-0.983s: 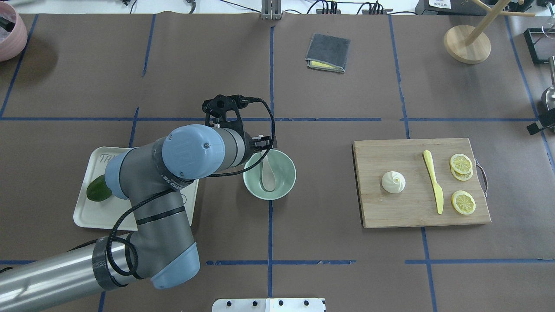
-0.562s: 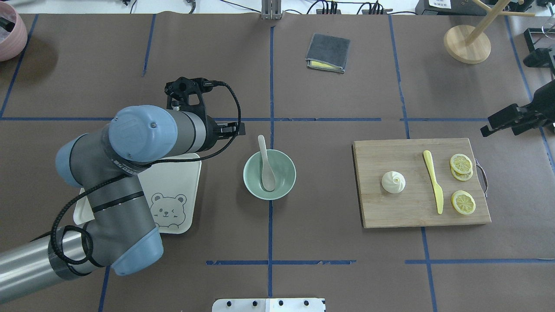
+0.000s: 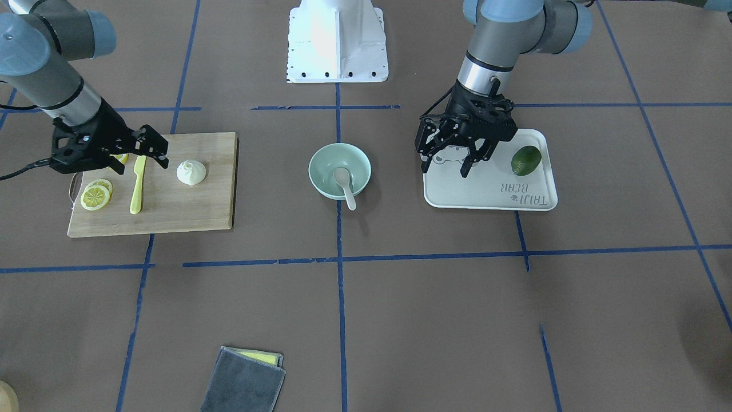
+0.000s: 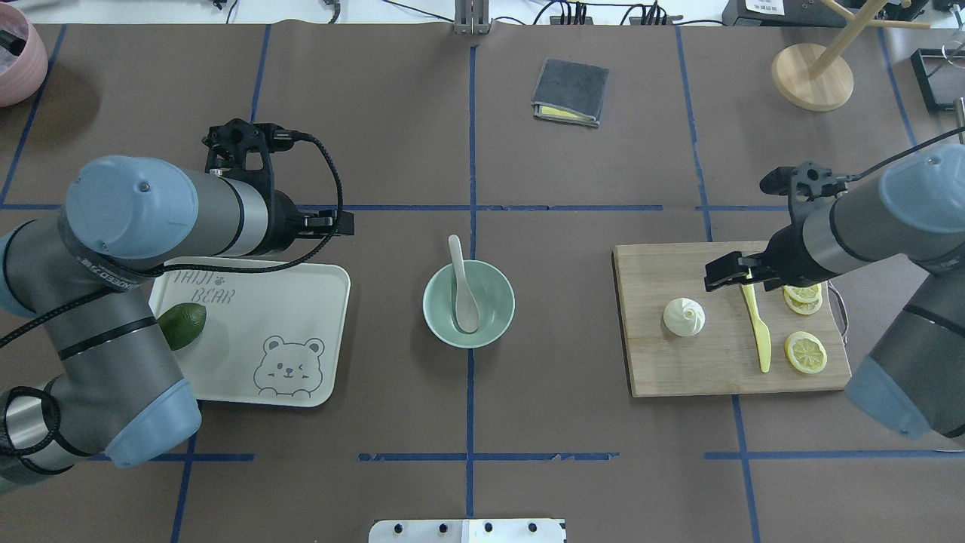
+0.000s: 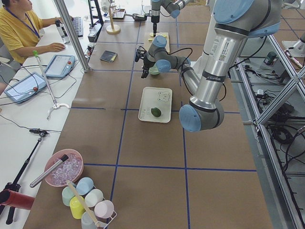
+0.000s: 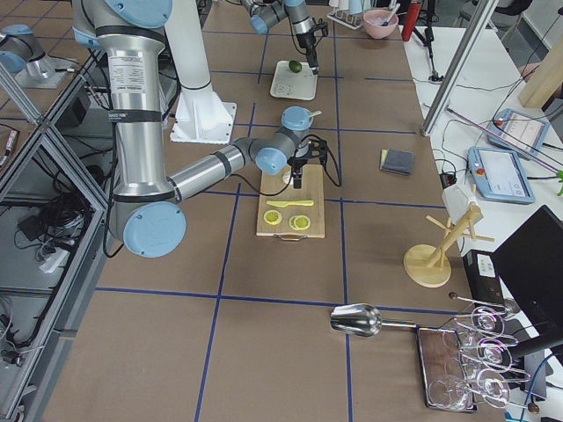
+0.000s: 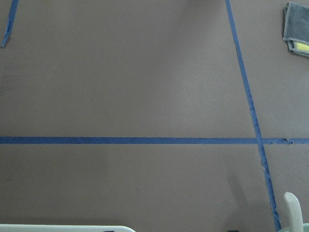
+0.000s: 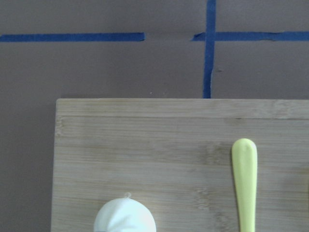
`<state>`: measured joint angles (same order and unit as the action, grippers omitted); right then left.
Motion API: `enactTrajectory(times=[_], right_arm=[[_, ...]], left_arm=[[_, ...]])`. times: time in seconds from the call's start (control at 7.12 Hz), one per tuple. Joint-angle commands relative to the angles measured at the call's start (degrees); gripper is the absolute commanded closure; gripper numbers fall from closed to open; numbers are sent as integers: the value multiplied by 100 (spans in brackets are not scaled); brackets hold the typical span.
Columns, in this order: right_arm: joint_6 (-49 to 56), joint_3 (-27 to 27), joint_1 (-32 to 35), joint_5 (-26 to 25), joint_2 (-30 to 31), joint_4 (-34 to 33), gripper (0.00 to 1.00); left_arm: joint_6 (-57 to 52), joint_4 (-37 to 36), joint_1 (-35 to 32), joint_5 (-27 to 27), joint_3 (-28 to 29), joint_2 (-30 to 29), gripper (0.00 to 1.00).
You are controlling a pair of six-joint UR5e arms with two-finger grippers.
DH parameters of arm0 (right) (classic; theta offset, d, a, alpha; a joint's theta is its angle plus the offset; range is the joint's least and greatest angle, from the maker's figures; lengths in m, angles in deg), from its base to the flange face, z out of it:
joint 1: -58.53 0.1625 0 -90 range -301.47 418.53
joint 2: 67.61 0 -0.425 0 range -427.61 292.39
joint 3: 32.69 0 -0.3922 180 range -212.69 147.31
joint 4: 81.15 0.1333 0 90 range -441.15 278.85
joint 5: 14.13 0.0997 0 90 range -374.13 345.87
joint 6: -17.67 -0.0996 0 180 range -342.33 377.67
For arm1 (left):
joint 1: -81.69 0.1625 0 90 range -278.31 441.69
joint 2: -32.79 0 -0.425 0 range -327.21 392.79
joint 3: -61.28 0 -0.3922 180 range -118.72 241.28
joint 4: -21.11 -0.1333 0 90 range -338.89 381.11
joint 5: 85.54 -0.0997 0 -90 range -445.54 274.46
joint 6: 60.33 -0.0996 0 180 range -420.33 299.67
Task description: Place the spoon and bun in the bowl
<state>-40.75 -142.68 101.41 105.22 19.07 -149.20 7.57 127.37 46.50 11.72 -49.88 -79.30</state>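
The white spoon (image 4: 461,286) lies in the mint-green bowl (image 4: 503,317), its handle over the far rim; both also show in the front view, the spoon (image 3: 345,183) in the bowl (image 3: 320,166). The white bun (image 4: 684,317) sits on the wooden cutting board (image 4: 678,369) and also shows in the front view (image 3: 191,172) and the right wrist view (image 8: 124,216). My left gripper (image 3: 444,169) is open and empty above the bear tray, apart from the bowl. My right gripper (image 3: 143,157) is open and empty, above the board's far part, over the knife, beside the bun.
A yellow knife (image 4: 756,320) and lemon slices (image 4: 805,352) lie on the board. A white bear tray (image 4: 301,302) holds a green avocado (image 4: 183,326). A grey cloth (image 4: 571,90), a wooden stand (image 4: 812,75) and a pink bowl (image 4: 15,53) stand at the far edge.
My left gripper has drawn back to the left from the bowl, with the spoon left in it. My right arm has come in from the right to above the board.
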Motion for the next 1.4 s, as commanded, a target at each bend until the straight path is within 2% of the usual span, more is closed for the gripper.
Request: enactTrajectory(times=[0.0,0.28,0.7,0.84,1.26], right_arm=[[-403,73,-480,-263,-72,-6,1],[-679,214,-675,-508,-239,2,0],[-688,478,-702,-571,-433,-6,1],[-688,504,-719,-571,-424,-6,5],[-688,505,-719,-562,-415,-15,30]], left_arm=[[30,0,20,3,7,3,16],[30,-9,38,-5,25,-6,15],[39,-17,47,-5,25,-15,14],[39,-26,47,-5,16,-15,14],[39,-26,47,-5,25,-15,14]])
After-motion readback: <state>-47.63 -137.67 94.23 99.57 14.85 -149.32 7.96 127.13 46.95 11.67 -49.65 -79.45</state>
